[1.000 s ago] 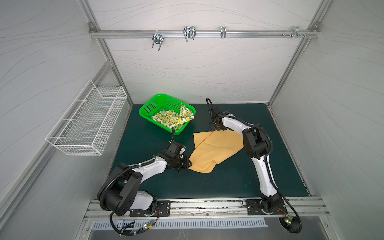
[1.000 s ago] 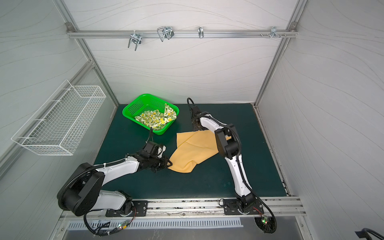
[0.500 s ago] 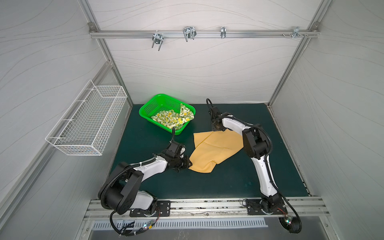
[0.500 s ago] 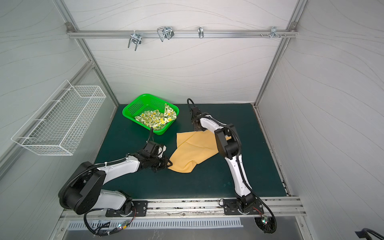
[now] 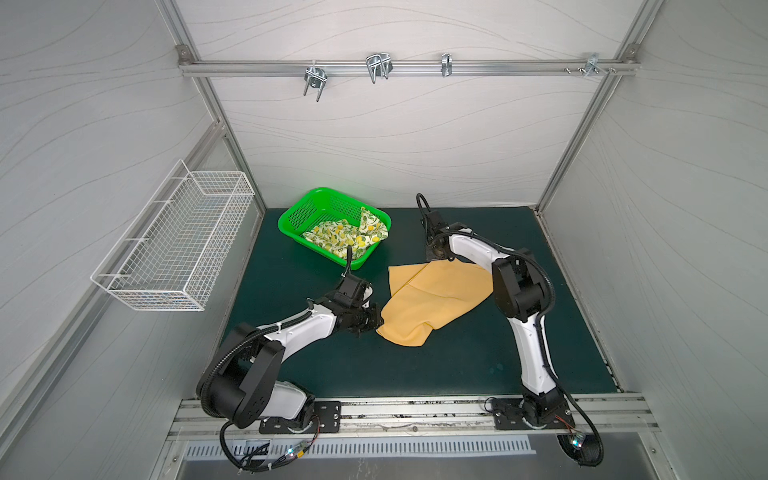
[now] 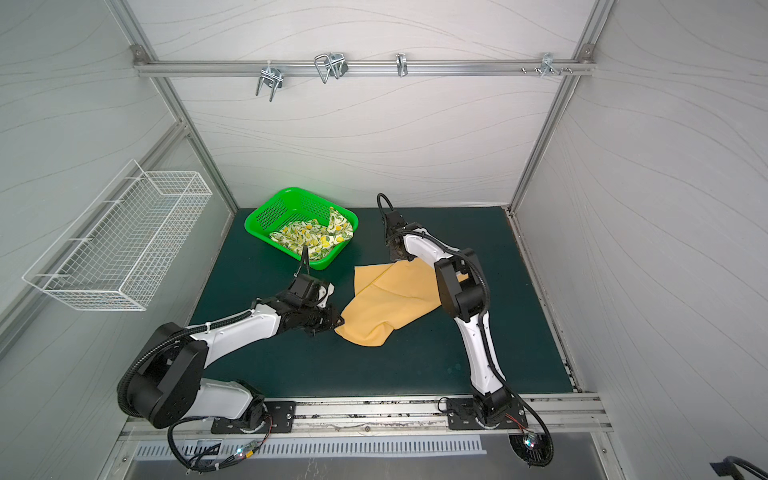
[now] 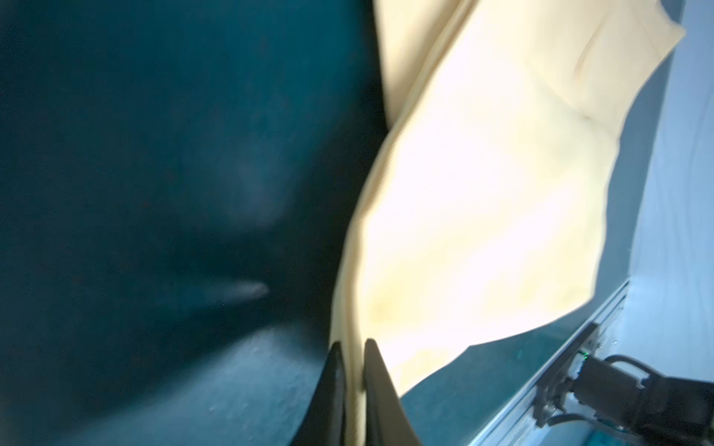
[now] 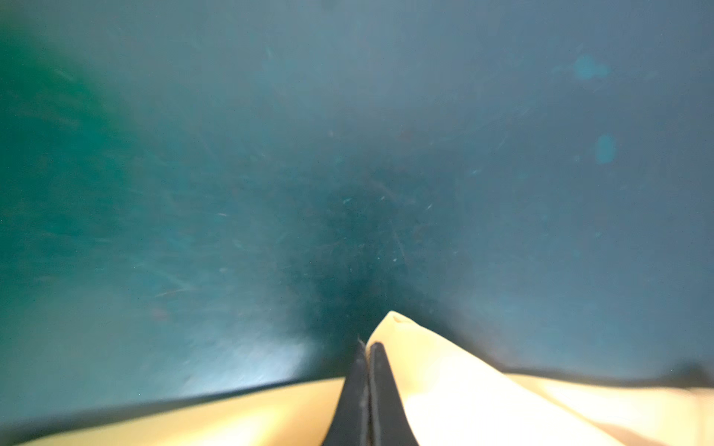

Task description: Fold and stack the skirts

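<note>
The mustard-orange skirt [image 5: 436, 297] [image 6: 390, 299] lies crumpled on the dark green mat in both top views. My left gripper [image 5: 376, 324] [image 6: 338, 323] is shut on its near left corner; the left wrist view shows a strip of the pale cloth [image 7: 483, 185] pinched between the two black fingers [image 7: 332, 390]. My right gripper [image 5: 438, 255] [image 6: 399, 254] is shut on the skirt's far edge, and in the right wrist view a cloth corner [image 8: 425, 370] pokes out beside the closed fingers [image 8: 380, 394]. The lemon-print skirt [image 5: 347, 239] [image 6: 313, 239] lies bunched in the green basket.
The green perforated basket [image 5: 299, 216] [image 6: 266, 216] stands at the back left of the mat [image 5: 436, 370]. A white wire basket [image 5: 178, 241] hangs on the left wall. A rail with metal hooks [image 5: 376, 68] runs across the back wall overhead.
Both grippers have closed onto the orange skirt. The arms and the cloth have hardly shifted.
</note>
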You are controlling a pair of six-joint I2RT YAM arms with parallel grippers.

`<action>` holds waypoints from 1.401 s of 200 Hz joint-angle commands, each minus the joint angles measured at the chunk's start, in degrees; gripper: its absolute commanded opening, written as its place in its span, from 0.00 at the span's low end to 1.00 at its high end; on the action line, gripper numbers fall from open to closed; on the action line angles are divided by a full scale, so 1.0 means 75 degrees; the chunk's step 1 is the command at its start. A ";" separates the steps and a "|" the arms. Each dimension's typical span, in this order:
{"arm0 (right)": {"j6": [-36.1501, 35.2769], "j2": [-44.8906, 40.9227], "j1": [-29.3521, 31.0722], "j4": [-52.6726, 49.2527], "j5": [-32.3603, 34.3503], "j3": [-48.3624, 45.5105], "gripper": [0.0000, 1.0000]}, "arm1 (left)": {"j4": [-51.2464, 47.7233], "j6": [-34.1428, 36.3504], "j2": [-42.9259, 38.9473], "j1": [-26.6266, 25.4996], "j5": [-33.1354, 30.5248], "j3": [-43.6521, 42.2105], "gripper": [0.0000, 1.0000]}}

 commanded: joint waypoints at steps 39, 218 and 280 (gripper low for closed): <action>-0.0029 -0.1262 -0.0518 -0.0330 -0.0500 0.0218 0.00 | -0.1224 0.0597 0.0657 0.0632 0.0031 0.2672 0.00; 0.0894 -0.6344 -0.2410 0.0255 -0.2596 -0.3170 0.00 | -0.2300 0.0318 0.3419 0.0890 0.0049 0.8383 0.00; 0.1709 -0.8623 -0.0988 0.0518 -0.2264 -0.6199 0.00 | -0.1003 0.0049 0.0948 0.0902 -0.0514 0.4305 0.00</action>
